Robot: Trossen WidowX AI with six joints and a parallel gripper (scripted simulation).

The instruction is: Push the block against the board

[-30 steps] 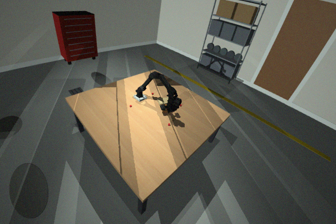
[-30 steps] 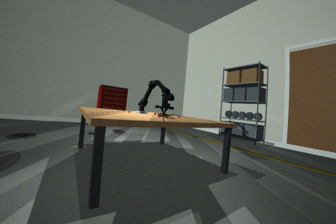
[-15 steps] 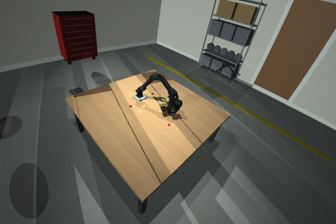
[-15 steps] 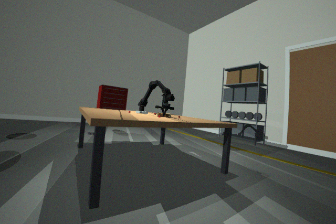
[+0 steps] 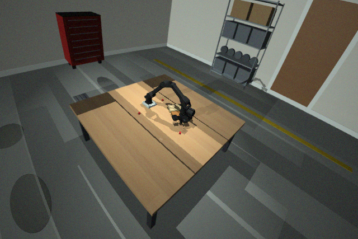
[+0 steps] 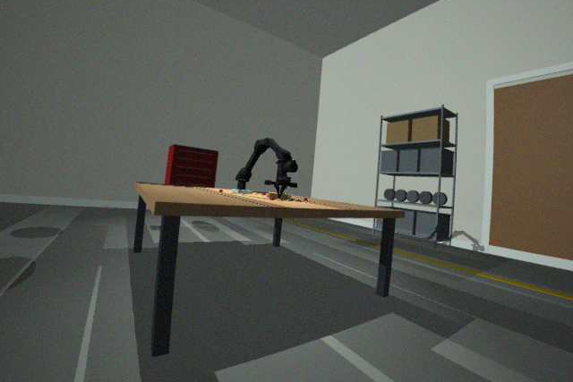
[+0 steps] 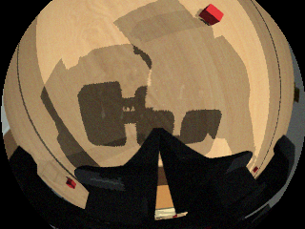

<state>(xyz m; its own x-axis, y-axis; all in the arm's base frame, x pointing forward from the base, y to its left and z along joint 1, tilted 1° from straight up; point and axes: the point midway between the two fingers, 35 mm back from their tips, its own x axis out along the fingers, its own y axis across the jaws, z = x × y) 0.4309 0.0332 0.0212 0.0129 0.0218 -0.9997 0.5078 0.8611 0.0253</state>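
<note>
The square block looks orange. It lies on the table, partly hidden by my hand in the top view and by the fingers in the wrist view. The pale cream board lies on the robot-base side of the block. They lie close together; whether a whole side touches or the edges are even cannot be told. My gripper is shut and empty, pointing down with its tips low by the block's side away from the base.
Small red cubes lie around the parts: one beyond the gripper, one at the left and one near the base. The arm's pale base plate stands behind the board. Hand shadows cross the wooden table.
</note>
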